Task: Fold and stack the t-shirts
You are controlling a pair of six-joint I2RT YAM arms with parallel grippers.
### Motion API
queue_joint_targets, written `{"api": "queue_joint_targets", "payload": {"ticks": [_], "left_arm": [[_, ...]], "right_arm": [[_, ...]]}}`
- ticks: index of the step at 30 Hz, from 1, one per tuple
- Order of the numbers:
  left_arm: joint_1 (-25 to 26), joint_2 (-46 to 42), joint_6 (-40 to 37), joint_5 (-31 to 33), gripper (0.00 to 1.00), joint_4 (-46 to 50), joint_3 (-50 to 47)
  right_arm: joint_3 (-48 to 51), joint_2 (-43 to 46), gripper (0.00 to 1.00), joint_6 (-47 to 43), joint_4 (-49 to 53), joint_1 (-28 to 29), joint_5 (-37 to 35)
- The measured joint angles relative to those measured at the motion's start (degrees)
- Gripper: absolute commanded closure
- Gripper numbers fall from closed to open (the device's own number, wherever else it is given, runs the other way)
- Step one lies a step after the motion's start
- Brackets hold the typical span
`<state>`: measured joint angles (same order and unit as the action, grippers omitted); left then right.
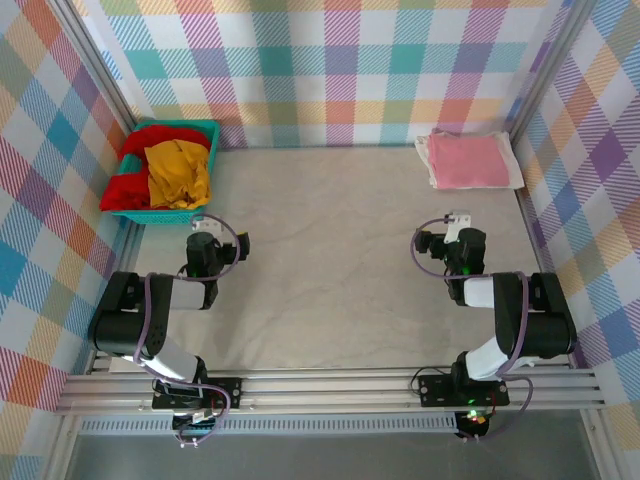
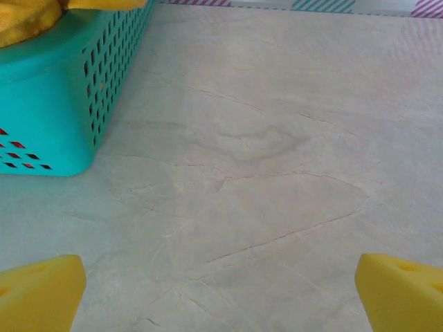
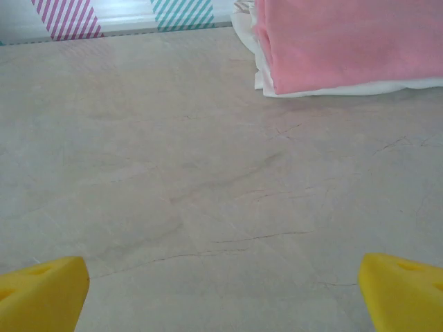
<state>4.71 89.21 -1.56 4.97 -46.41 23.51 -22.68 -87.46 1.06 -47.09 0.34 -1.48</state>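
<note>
A crumpled mustard-yellow t-shirt [image 1: 180, 172] lies on top of a red t-shirt [image 1: 130, 185] inside the teal basket [image 1: 160, 216] at the back left. A pink t-shirt [image 1: 468, 160] lies folded on a white cloth [image 1: 515, 183] at the back right. My left gripper [image 1: 205, 228] hovers just in front of the basket, open and empty. My right gripper [image 1: 458, 222] sits in front of the pink t-shirt [image 3: 346, 41], open with nothing between its yellow fingertips [image 3: 41, 290]. In the left wrist view the basket's wall [image 2: 55, 104] is at the upper left, with yellow cloth [image 2: 28, 17] over its rim.
The beige table top [image 1: 330, 260] stretches between the two arms. Plaid walls close in the back and both sides. An aluminium rail [image 1: 330, 390] runs along the near edge under the arm bases.
</note>
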Motion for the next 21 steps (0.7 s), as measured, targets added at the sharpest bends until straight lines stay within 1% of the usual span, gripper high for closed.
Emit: {"api": "queue_joint_targets", "payload": {"ticks": [11,21], "left_arm": [[-0.04,0.0,0.0,-0.04,0.0,0.02,0.0],[-1.42,0.0,0.02,-2.05,0.0,0.68,0.02]], "right_arm": [[0.0,0.0,0.0,0.0,0.0,0.0,0.0],[0.0,0.0,0.0,0.02,-0.07,0.0,-0.02]]}}
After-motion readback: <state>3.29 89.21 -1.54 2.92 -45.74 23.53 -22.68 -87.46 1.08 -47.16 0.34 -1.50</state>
